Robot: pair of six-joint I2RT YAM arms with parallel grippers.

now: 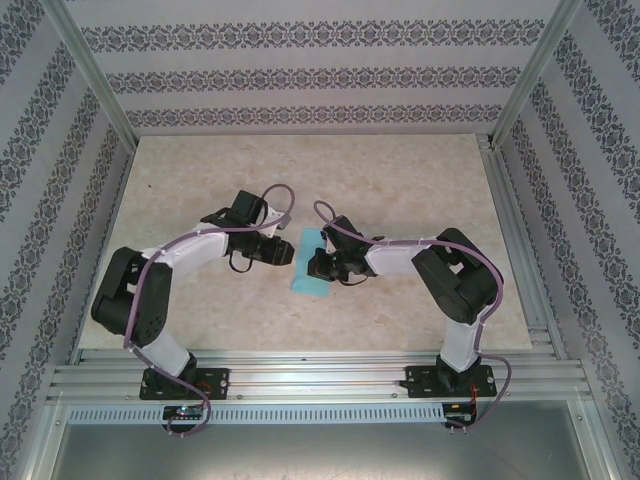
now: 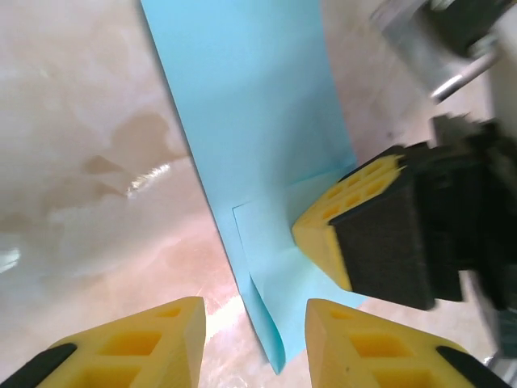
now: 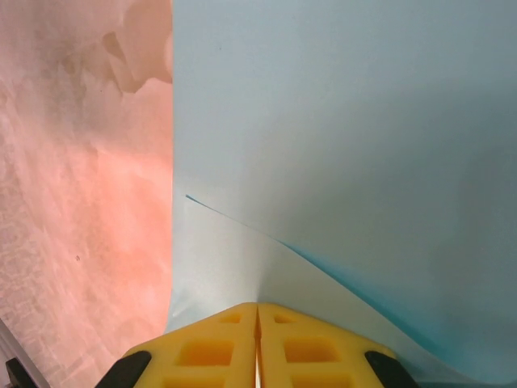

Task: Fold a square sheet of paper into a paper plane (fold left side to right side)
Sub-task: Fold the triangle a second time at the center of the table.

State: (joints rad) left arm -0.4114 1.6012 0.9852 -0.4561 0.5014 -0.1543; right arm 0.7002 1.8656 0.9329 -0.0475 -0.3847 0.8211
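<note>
The square sheet of paper (image 1: 306, 282) lies on the table as a narrow turquoise strip, folded into layers. In the left wrist view the paper (image 2: 250, 121) runs away from me, its top layer's near edge curling up slightly. My left gripper (image 2: 255, 339) is open, its yellow fingers standing either side of the strip's near corner without touching it. My right gripper (image 3: 258, 311) is shut, its tips resting on the paper (image 3: 339, 121) where a thin layer edge slants across. From above, the left gripper (image 1: 288, 252) is just left of the strip and the right gripper (image 1: 318, 266) is over it.
The marbled beige table (image 1: 400, 180) spreads bare around the paper. Patterned walls and metal posts box it in. An aluminium rail (image 1: 320, 375) carries both arm bases at the near edge. The right arm's elbow (image 1: 455, 275) bulks to the right.
</note>
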